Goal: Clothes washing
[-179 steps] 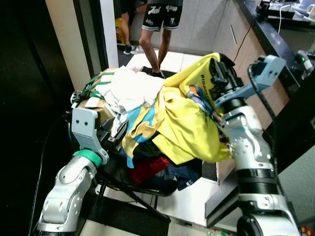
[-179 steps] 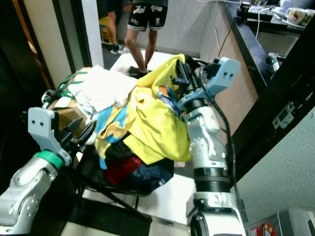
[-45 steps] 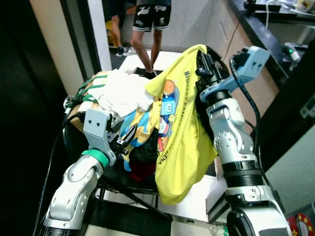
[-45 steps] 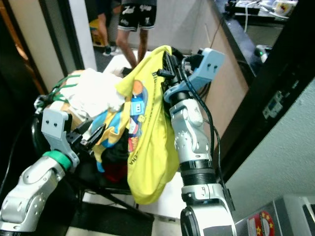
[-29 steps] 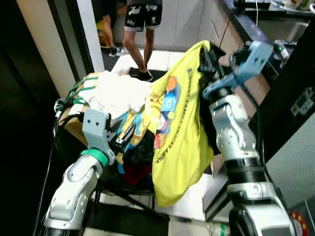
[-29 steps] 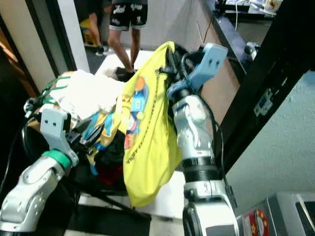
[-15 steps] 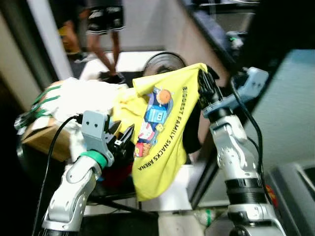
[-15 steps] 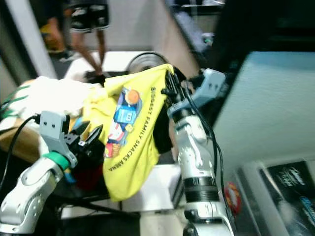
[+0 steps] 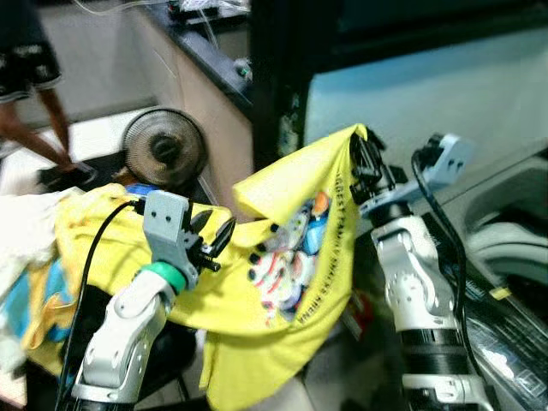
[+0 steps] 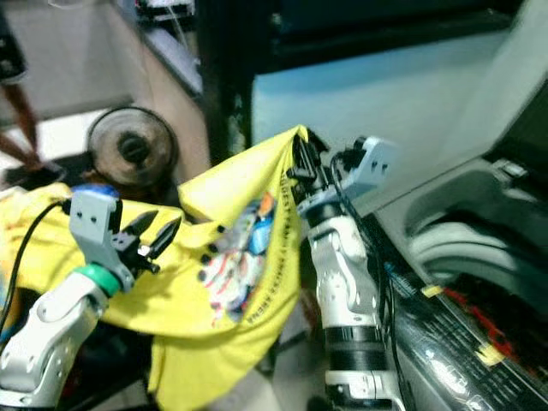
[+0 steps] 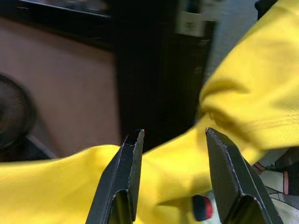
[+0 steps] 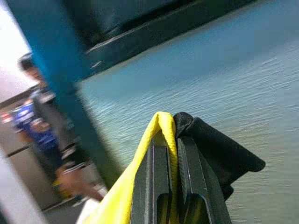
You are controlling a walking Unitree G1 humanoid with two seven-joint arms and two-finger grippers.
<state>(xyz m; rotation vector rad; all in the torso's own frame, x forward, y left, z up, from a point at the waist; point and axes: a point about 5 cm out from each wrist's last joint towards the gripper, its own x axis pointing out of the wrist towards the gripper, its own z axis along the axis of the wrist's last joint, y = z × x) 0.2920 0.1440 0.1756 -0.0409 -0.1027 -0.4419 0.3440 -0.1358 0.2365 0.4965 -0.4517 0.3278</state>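
Beside the washing machine [image 9: 505,214], the right gripper [image 9: 360,158] pinches the yellow T-shirt [image 9: 282,274], not yet loaded; the left gripper [image 9: 212,238] gapes empty.

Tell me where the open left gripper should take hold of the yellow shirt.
Probably the taut upper edge of the yellow shirt just beyond the left gripper, coming in level. The right gripper already pinches one corner high, so the cloth stretches between the arms, and that edge runs between the open fingers.

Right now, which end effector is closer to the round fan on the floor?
Left. The left end effector hovers open just right of the fan, over the yellow shirt. The right end effector is farther right, shut on the shirt's raised edge.
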